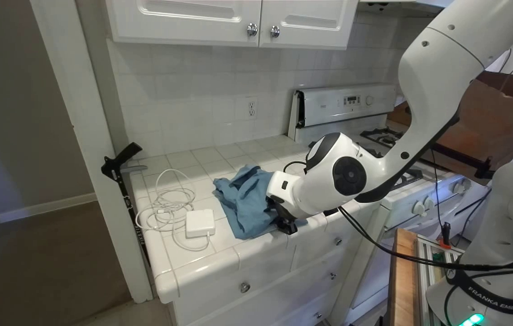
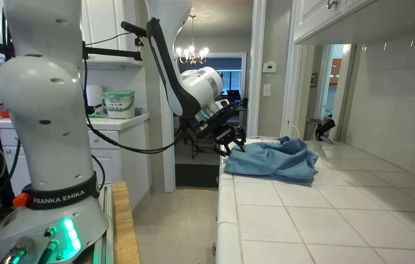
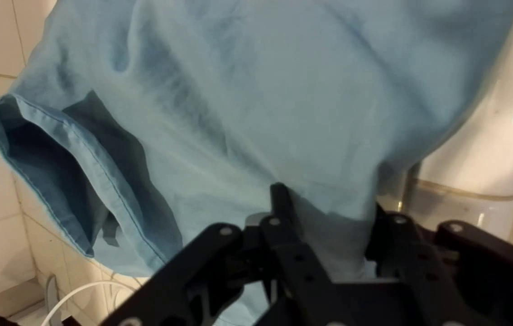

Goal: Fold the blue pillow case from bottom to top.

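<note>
Operating remotely, I hold the gripper [image 2: 233, 151] at the front edge of a white tiled counter [image 2: 284, 220], its fingers [image 3: 280, 201] standing apart with the near edge of the blue pillow case [image 2: 273, 161] between them. It lies rumpled there, unfolded. I judge this the grasp; next I should close on that edge, lift and carry it toward the wall [image 1: 184, 99]. "FRANKA EMIKA" reads on the base band [image 2: 59, 198]; lettering on a black stick [image 1: 127, 201] is too small.

Home kitchen, white stove [image 1: 402, 214], tiled counter [image 2: 324, 220], wall cabinets [image 1: 233, 29], lit chandelier [image 2: 192, 57] in background
</note>
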Robot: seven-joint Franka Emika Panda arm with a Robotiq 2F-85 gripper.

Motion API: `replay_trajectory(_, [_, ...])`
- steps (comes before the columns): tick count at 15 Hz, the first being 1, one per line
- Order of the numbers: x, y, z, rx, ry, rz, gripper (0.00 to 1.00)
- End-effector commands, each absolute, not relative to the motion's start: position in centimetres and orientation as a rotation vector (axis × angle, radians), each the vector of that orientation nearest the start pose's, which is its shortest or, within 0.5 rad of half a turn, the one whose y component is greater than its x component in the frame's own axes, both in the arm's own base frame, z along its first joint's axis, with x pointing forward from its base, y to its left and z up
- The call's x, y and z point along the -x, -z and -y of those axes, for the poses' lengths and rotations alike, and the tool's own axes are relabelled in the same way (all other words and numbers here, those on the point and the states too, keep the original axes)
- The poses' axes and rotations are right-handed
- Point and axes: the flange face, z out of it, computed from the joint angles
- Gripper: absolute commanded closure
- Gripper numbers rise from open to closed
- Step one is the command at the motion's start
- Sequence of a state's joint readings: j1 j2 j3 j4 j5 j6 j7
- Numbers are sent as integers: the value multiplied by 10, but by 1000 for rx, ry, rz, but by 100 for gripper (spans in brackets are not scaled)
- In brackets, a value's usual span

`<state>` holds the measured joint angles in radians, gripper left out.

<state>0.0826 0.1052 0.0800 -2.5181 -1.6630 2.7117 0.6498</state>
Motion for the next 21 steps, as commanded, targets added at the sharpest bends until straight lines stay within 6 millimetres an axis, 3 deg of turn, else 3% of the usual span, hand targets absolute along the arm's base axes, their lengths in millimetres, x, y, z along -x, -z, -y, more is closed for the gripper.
replay_trajectory(1, [-438, -236, -115, -2196, -489, -1272, 93])
replay_trajectory(3, [-440, -239, -117, -2231, -516, -1287, 100])
replay_trajectory(7, [-440, -247, -121, -2326, -596, -1338, 99])
replay_trajectory(12, [-443, -278, -117, -2541, -842, -1386, 99])
replay_trajectory(17, [-432, -267, -106, -2792, -981, -1433, 99])
replay_trajectory(21, [-436, -263, -77, -2935, -935, -1387, 99])
